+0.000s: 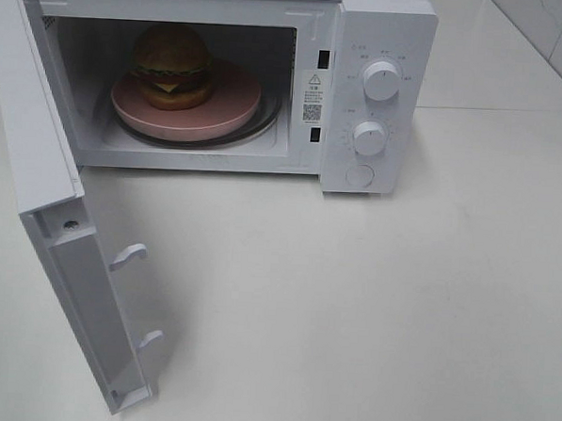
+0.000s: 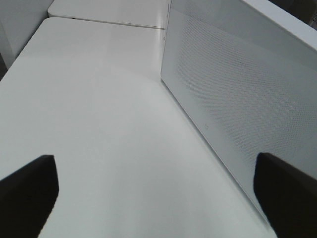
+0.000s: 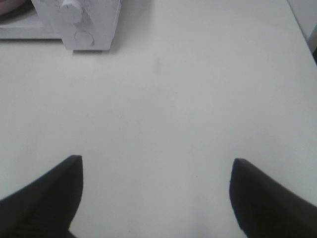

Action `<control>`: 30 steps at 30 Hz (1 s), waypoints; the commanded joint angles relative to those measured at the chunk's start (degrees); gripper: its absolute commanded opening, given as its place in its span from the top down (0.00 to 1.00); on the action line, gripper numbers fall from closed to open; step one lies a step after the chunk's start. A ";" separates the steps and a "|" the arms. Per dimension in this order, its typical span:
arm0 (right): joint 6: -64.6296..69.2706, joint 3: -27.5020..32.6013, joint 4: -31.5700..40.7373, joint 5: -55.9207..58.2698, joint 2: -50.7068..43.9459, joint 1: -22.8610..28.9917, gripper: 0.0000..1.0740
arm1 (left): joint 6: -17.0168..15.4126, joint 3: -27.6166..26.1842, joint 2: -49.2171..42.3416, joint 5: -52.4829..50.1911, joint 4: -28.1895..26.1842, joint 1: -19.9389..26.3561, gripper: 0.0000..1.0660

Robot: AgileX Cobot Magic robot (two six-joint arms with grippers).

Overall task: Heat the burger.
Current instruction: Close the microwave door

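Observation:
The burger (image 1: 172, 65) sits on a round pink plate (image 1: 232, 106) inside the open white microwave (image 1: 385, 27), on its glass turntable. The microwave door (image 1: 45, 208) hangs wide open toward the front left. Neither arm shows in the exterior high view. In the left wrist view my left gripper (image 2: 158, 196) is open, fingertips (image 2: 29, 193) wide apart over the table, with the perforated outer face of the door (image 2: 237, 94) beside it. My right gripper (image 3: 156, 196) is open above bare table, and the microwave's control panel with a knob (image 3: 72, 10) lies ahead of it.
The white table (image 1: 399, 302) carries the microwave at the back. Two knobs (image 1: 380, 80) and a round button (image 1: 358, 175) are on the panel right of the cavity. A tiled wall (image 1: 554, 36) rises at the back right.

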 commanded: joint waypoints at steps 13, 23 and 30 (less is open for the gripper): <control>-0.34 2.41 0.23 -4.24 -7.39 -2.58 0.29 | -0.11 0.23 -0.52 -0.11 -0.06 0.29 0.06; -0.29 2.29 0.23 -4.30 -7.39 -2.58 0.29 | -0.11 0.23 -0.52 -0.11 -0.06 0.29 0.06; -0.29 2.29 0.23 -4.30 -7.39 -2.58 0.29 | -0.11 0.23 -0.52 -0.11 -0.06 0.29 0.06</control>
